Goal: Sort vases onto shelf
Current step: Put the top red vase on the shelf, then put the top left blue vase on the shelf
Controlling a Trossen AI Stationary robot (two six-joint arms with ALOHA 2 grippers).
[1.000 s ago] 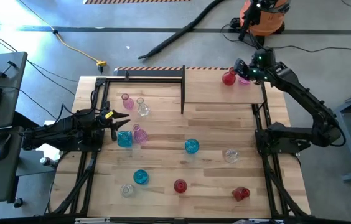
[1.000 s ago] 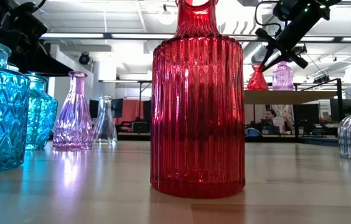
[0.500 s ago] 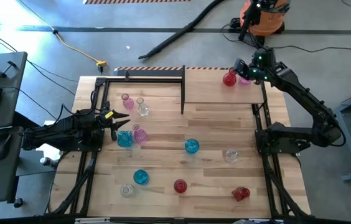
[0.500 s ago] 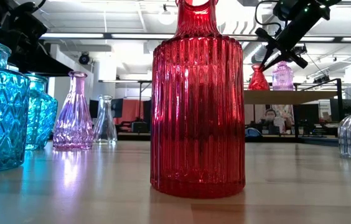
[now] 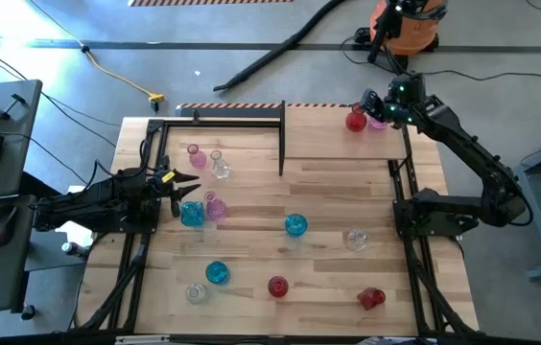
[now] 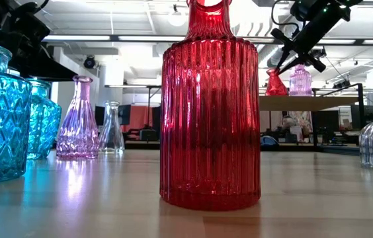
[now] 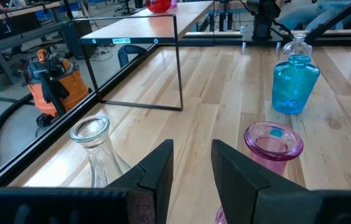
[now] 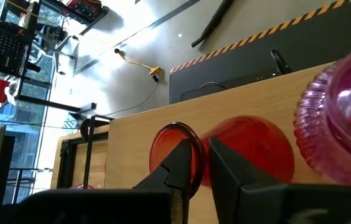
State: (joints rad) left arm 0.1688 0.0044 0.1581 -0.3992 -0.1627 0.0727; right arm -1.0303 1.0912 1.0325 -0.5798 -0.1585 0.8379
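Right gripper [image 5: 364, 114] up at the shelf [image 5: 318, 134], fingers pinching the red vase's [image 5: 355, 122] rim beside the pink vase [image 5: 378, 121], left gripper [image 5: 192, 183] parted, idle over table vases.

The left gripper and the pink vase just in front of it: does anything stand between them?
Nothing visible does. The left gripper hovers open above the table, and the pink vase stands just ahead of its fingertips, slightly to one side. A clear vase stands off to the other side, not in the path.

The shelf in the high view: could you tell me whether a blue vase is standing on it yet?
No, the shelf carries only a red vase and a pink vase; the blue ones are all on the table.
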